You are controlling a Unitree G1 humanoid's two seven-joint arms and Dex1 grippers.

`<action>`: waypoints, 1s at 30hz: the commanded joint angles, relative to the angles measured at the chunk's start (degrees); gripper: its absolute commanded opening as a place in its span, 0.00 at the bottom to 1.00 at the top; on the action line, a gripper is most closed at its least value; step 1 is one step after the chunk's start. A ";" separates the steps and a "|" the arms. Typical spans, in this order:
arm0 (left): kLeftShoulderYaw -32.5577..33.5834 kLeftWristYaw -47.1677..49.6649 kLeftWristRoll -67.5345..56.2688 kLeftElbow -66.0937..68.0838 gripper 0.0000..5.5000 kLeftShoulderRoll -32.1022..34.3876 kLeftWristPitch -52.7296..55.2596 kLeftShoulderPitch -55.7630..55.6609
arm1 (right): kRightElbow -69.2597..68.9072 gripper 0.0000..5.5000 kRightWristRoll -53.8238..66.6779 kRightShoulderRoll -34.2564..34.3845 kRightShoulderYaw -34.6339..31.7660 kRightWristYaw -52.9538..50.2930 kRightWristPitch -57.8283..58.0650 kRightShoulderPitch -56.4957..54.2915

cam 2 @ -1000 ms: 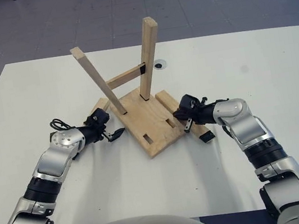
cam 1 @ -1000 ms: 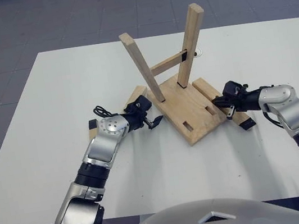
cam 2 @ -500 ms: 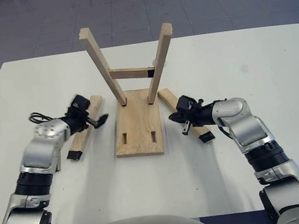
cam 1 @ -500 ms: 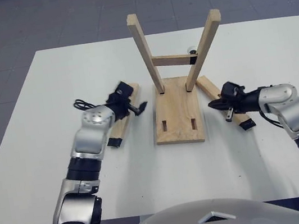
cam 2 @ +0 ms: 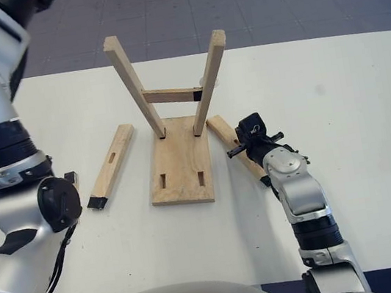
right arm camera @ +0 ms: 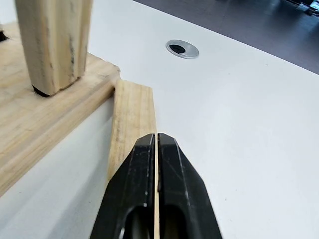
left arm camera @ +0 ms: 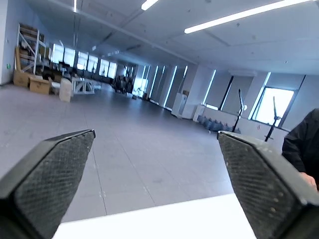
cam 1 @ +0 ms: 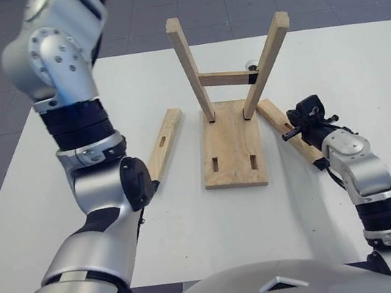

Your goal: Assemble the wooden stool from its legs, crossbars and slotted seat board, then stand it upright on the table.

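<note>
The slotted seat board [cam 1: 233, 164] lies flat mid-table with two legs [cam 1: 190, 69] [cam 1: 267, 62] standing in its far slots, joined by a crossbar [cam 1: 225, 78]. One loose leg [cam 1: 164, 142] lies to its left and another loose leg [cam 1: 278, 123] lies along its right edge. My right gripper [right arm camera: 157, 137] is shut with nothing in it, low over that right leg [right arm camera: 131, 112] near the upright leg [right arm camera: 54, 45]; I cannot tell whether it touches. My left arm is raised high above the table, and my left gripper [left arm camera: 155, 137] is open, its fingers [left arm camera: 52, 172] wide apart against the room.
A round cable hole [right arm camera: 181, 49] sits in the white table [cam 1: 364, 82] behind the stool. Bare tabletop extends on the near side and to the far right. The table's left edge [cam 1: 13, 171] runs beside my raised arm.
The seat board with its legs turned from skewed to square. My left arm swung from beside the left loose leg to high overhead. My right forearm turned to point along the right leg.
</note>
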 commanded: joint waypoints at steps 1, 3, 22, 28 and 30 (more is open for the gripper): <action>-4.08 0.76 3.43 7.10 0.83 -1.68 -2.45 -2.44 | 0.33 0.02 -1.60 0.67 -0.91 -2.69 -0.42 -0.33; -5.30 0.32 5.14 12.21 0.83 -2.17 -5.65 -4.09 | 0.52 0.02 -2.70 0.62 -0.30 -3.61 -0.45 0.37; -6.07 -2.67 11.74 17.93 0.83 6.10 -23.87 -21.83 | 0.08 0.02 -3.15 0.83 0.63 -2.41 0.31 0.30; -5.42 -3.18 11.27 21.17 0.83 6.59 -29.02 -31.11 | -0.93 0.02 -3.19 0.88 0.88 -2.30 0.86 1.37; -5.15 -3.51 9.67 21.94 0.83 4.47 -26.92 -27.63 | -1.38 0.02 -3.33 0.80 0.96 -2.34 0.99 2.06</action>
